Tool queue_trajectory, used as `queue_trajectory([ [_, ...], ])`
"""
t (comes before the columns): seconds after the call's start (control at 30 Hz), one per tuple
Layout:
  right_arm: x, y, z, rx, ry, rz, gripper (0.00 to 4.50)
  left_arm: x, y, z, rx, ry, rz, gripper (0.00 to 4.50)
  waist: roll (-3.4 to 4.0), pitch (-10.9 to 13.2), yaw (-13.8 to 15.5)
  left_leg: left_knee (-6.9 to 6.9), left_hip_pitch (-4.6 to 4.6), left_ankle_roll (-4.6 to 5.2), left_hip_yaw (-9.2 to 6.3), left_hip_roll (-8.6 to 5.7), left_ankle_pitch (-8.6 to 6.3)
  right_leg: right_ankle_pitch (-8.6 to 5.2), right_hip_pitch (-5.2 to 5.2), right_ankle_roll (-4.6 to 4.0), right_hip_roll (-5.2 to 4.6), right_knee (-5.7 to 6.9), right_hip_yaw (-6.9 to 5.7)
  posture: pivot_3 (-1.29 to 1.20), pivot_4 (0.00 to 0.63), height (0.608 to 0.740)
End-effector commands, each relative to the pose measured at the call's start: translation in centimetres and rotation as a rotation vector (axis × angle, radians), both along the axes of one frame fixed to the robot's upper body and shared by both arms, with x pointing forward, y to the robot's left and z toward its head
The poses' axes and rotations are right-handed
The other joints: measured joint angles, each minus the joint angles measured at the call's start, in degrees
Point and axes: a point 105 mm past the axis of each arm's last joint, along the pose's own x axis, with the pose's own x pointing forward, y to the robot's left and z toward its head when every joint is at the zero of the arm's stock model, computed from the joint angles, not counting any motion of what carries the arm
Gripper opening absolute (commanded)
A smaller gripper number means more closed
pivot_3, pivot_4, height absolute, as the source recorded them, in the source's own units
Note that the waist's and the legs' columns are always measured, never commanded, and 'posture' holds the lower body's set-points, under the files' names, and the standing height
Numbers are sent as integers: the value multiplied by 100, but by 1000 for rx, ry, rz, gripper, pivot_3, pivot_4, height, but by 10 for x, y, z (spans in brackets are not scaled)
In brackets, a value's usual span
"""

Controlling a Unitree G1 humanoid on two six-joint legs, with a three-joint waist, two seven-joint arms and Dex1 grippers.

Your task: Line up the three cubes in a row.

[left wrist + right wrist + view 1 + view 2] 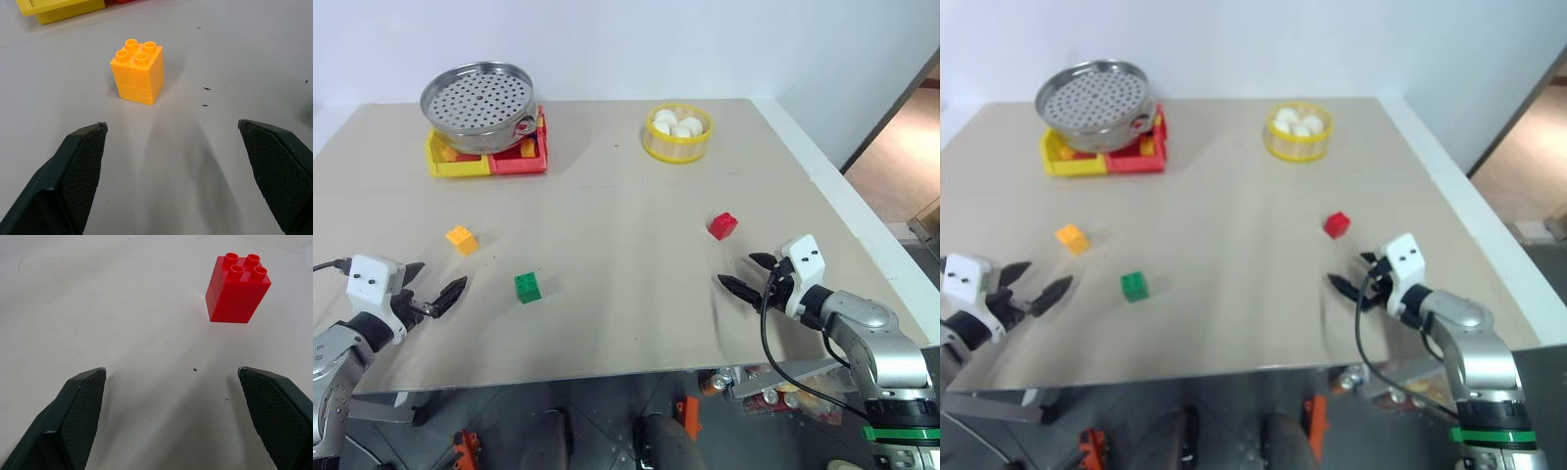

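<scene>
We see a wide beige surface (636, 225) running to a pale wall, with a doorway and wood-toned floor off to the right. At the far left sit yellow and red trays (487, 157) under a steel strainer (478, 106); far centre, a yellow tub (677, 134) of white balls. The three cubes lie apart: orange (462, 239) on the left, green (528, 287) nearer and right of it, red (723, 225) on the right. Our left gripper (433, 291) and right gripper (748, 273) hover near the front edge, both spread wide and empty.
</scene>
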Motion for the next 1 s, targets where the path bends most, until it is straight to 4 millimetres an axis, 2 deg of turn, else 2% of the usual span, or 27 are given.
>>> queue_trajectory([
  [0.03, 3, -5, 16, -14, -55, 2, 4500, -3, -5, 10, -6, -40, -22, 4434, 0, 0, 0, 0, 0, 0, 0, 0, 0, 0, 0, 0, 0, 0, 0, 0, 150, 740],
  [0.27, 5, -4, 18, -11, -55, 7, 4500, -7, -7, 4, -82, -19, -19, 4434, -1, -1, -1, 5, 1, -3, 6, 1, -3, 1, 0, 0, 2, 0, 7, 0, 150, 740],
  [0.57, 3, -6, 19, 7, -59, -6, 4500, -14, -8, 5, -64, -13, -72, 4434, -2, -1, -1, 9, 3, -4, 9, 3, -3, 3, 2, 0, 4, 0, 12, 0, 150, 740],
  [0.7, 9, -14, 44, 49, -158, -61, 4500, -22, -33, 32, 46, -87, -249, 4434, -2, -1, -1, 9, 2, -5, 8, 5, -4, 6, 0, -5, 7, 0, 11, 0, 150, 740],
  [0.8, 24, -17, 81, 50, -287, -101, 4500, -26, -57, 59, 63, -105, -412, 4434, 0, 0, -3, 9, 2, -6, 10, 7, -5, 8, -5, -8, 6, 0, 12, 0, 150, 740],
  [0.9, 41, -6, 103, 86, -339, -94, 4500, -31, -84, 73, 73, -81, -574, 4434, 0, 0, -4, 12, 4, -6, 12, 6, -4, 13, -9, -9, 5, -1, 13, 0, 150, 740],
  [1.0, 61, 15, 104, 107, -313, -39, 4500, -34, -113, 74, 65, -25, -736, 4434, -1, -1, -10, 13, 20, -6, 11, 7, -4, 16, 8, -10, 11, -1, 15, 0, 150, 740],
])
